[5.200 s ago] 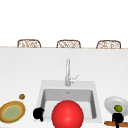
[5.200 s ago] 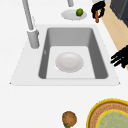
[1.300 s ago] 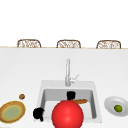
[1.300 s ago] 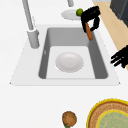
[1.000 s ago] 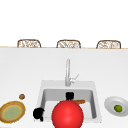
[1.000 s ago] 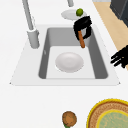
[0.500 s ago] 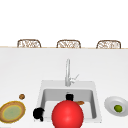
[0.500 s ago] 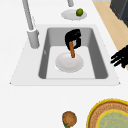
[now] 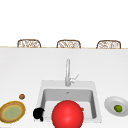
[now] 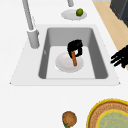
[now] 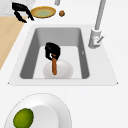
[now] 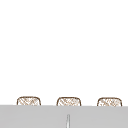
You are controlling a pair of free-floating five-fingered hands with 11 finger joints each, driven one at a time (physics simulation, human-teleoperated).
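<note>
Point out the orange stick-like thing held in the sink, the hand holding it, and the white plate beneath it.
orange stick (image 10: 74, 58), left side view, mid-shaft.
right hand (image 10: 75, 46), left side view, curled fingers.
white plate (image 10: 62, 65), left side view, bare left part.

Black hand (image 10: 75, 47); orange carrot (image 10: 74, 58); white plate (image 10: 62, 65); grey sink (image 10: 100, 62).

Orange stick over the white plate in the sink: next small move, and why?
Probably lower it a touch further, then let go. In the side views the right hand is curled round the upright orange stick, whose lower end sits at the round white plate on the grey sink basin floor; contact is unclear.
</note>
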